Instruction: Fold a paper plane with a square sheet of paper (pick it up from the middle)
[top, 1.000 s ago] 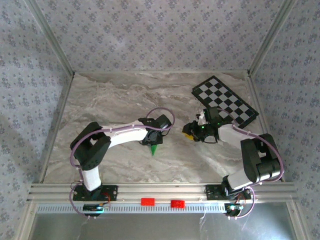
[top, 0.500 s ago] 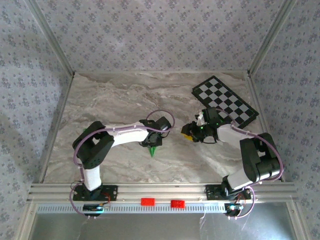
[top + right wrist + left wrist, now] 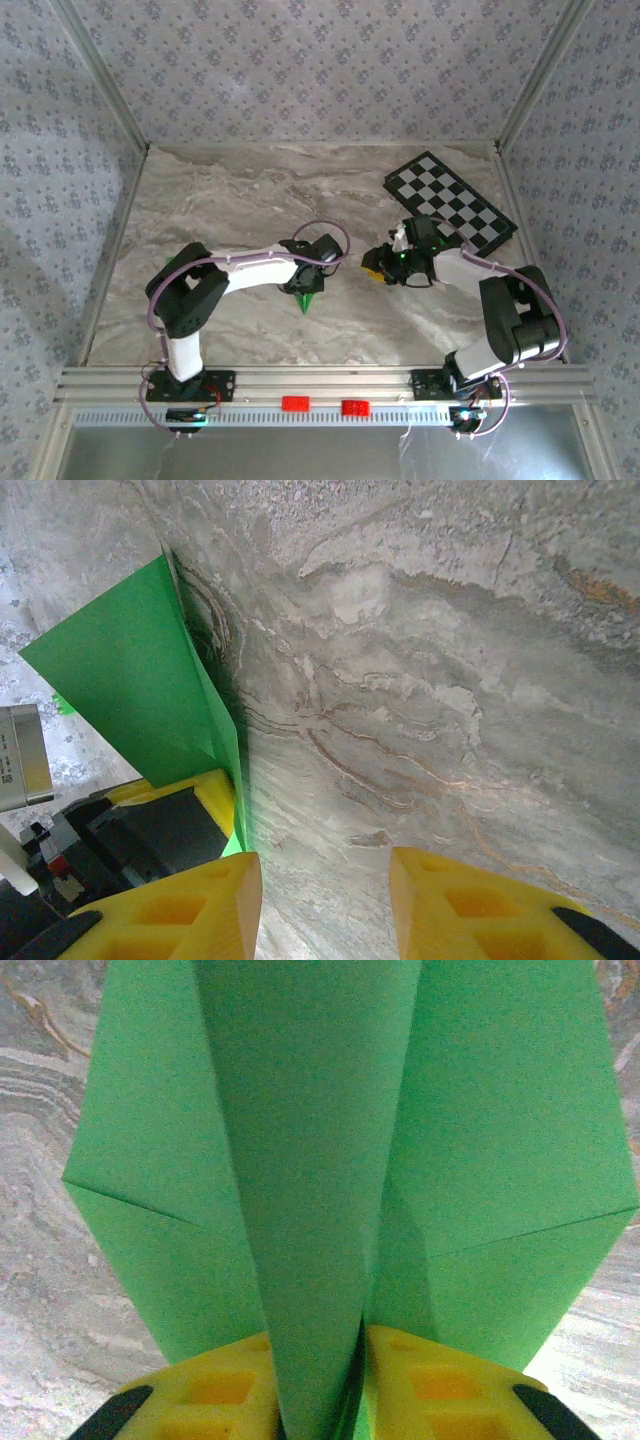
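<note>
Barely anything has moved since a second ago. The left gripper (image 3: 320,1385) has eased a touch farther from the checkered board (image 3: 452,202) and is opening around the paper plane's centre crease, well left of that board. Near the board's near corner, the right gripper (image 3: 322,900) is spread and empty. The plane looks light, flimsy and easily crushed — best held by its stiffer folded keel.

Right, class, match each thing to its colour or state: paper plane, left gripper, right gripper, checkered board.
Things: 1 paper plane; 2 left gripper; 3 right gripper; 4 checkered board.
States: A open, holding nothing; B black and white; C bright green; D opening around the paper plane.
Pairs: 1-C; 2-D; 3-A; 4-B.
</note>
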Robot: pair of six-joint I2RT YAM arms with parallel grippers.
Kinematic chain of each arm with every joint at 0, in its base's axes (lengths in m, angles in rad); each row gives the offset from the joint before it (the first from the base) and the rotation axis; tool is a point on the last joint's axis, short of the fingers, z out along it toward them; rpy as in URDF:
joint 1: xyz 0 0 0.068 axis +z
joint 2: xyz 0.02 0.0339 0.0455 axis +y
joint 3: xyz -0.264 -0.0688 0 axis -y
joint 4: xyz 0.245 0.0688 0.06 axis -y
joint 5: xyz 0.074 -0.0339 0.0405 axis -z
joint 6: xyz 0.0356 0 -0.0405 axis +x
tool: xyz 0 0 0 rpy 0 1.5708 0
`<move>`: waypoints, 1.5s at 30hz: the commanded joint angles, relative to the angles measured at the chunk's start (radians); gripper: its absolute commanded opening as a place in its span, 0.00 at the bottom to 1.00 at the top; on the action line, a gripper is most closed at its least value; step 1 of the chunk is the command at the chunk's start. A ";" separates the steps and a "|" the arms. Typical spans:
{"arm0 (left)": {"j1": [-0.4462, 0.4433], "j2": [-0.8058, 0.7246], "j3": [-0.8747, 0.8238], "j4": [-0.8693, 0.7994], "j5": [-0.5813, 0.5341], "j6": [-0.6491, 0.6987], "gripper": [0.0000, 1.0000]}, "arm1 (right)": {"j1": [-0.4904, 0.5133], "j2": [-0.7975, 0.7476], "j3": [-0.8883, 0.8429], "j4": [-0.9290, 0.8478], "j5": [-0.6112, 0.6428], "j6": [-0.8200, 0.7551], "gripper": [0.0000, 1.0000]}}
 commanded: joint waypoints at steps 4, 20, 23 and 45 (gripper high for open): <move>-0.021 0.050 0.005 -0.053 0.000 -0.036 0.29 | 0.003 0.006 -0.002 -0.014 0.007 0.002 0.39; -0.034 -0.023 0.014 -0.070 -0.015 -0.063 0.40 | -0.006 -0.025 0.019 -0.072 0.019 -0.040 0.40; -0.034 -0.044 0.038 -0.094 -0.029 -0.062 0.41 | -0.018 -0.053 0.032 -0.111 0.033 -0.075 0.40; 0.154 -0.499 -0.128 -0.112 -0.486 0.152 0.87 | -0.256 -0.378 -0.012 -0.013 0.996 -0.593 1.00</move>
